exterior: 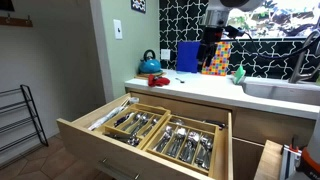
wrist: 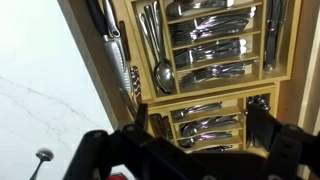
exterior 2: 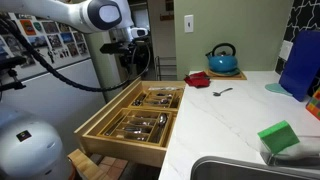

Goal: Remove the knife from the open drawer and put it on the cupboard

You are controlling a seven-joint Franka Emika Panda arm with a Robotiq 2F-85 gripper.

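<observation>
Blue kettle [exterior 2: 222, 58] beside red item [exterior 2: 198, 79]; green sponge [exterior 2: 279, 136] near sink [exterior 2: 230, 170].

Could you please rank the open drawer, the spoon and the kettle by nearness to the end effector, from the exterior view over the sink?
From the end effector:
1. Open drawer, directly beneath it.
2. Spoon, on the worktop beside it.
3. Kettle, back by the wall.

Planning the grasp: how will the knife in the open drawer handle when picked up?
The knife looks thin and metallic, probably stiff and light. Its shiny surface may slip. Lying flat in the open drawer, it likely resists pinching.
</observation>
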